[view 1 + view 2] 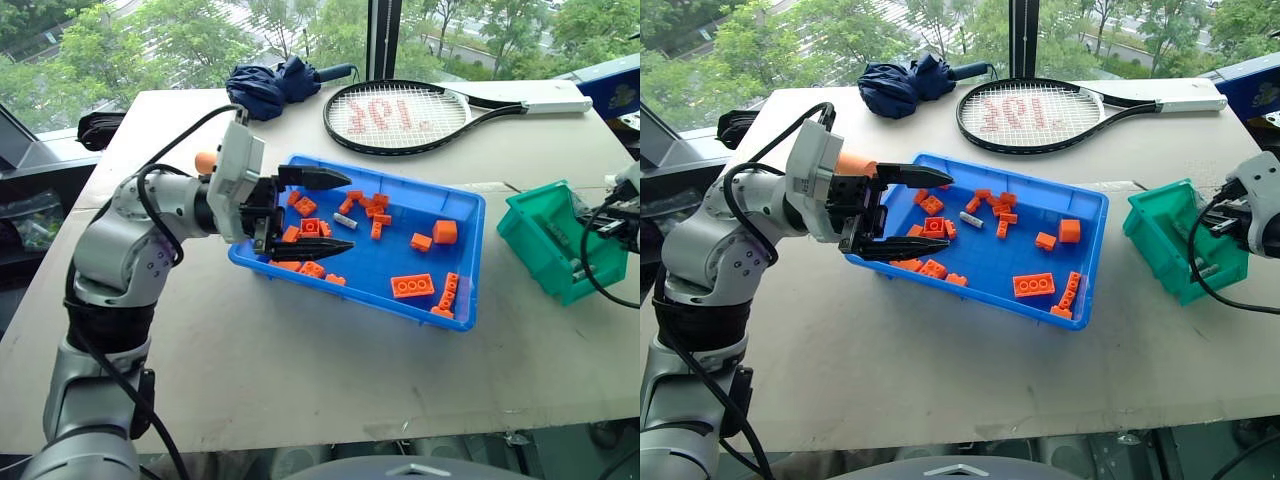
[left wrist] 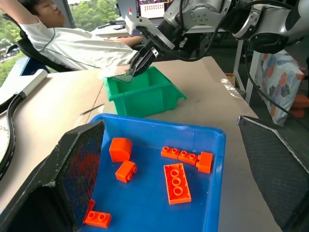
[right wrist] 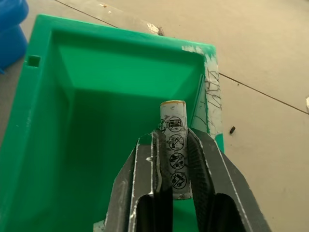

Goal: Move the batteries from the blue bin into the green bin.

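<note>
Tabletop, right pincer [image 3: 173,145] pinching battery [image 3: 174,154] over green bin [image 3: 72,96]

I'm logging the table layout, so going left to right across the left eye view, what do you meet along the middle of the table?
Left pincer → grey battery in the blue bin → orange cube → green bin → right pincer, shut on a battery.

A pale beige table [image 1: 300,380] stood before tall windows [image 1: 180,40] full of daylight and green trees [image 1: 750,50], a dark window post [image 1: 382,35] rising behind it, well beyond the left gripper [image 1: 312,212].
</note>
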You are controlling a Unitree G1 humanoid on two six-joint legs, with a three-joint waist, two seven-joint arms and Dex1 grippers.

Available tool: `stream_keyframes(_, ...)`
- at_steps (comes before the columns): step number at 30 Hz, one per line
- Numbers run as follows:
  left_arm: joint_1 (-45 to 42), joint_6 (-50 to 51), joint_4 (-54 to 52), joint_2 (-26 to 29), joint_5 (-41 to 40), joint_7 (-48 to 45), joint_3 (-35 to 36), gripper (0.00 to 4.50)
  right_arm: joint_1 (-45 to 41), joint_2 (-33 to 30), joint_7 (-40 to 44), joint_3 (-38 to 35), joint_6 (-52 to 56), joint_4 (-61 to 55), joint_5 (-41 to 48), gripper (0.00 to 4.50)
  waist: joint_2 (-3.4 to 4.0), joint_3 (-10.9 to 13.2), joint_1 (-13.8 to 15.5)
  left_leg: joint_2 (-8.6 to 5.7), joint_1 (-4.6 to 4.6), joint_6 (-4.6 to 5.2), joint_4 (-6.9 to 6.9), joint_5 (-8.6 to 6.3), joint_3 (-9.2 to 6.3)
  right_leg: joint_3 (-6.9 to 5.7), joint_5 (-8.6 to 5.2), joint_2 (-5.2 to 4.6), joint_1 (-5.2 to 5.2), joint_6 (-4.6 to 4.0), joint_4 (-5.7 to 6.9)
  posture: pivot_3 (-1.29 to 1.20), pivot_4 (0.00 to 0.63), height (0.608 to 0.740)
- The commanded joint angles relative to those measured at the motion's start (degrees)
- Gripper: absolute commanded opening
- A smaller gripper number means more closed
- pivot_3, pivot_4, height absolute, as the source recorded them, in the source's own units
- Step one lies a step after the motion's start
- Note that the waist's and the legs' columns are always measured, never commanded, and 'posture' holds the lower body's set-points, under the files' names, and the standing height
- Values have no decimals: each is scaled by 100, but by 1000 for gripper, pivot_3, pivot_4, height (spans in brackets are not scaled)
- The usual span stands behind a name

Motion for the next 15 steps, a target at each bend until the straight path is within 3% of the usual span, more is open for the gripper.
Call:
stream_keyframes(1, -116, -108, -44, 34, 40, -65, 80, 4500, -93, -65, -205, -269, -158, -57, 143, 2291, 0, 0, 10, 0, 0, 0, 0, 0, 1, 1, 0, 0, 0, 0, 0, 0, 150, 740)
stream_keyframes(5, -16, -130, 14, 177, 152, -72, 195, 4500, -435, 9, -299, 12, -282, -146, 246, 4339, 0, 0, 18, 0, 1, -1, 3, 1, 0, 1, 0, -1, 4, 1, -1, 0, 150, 740)
stream_keyframes(15, 607, -356, 617, 989, 601, -155, 737, 4500, -1960, 1774, -144, 1751, -17, -655, 900, 4339, 2, 2, -106, 13, 7, -4, -4, 2, -8, 0, 0, 5, 4, -1, -3, 0, 150, 740)
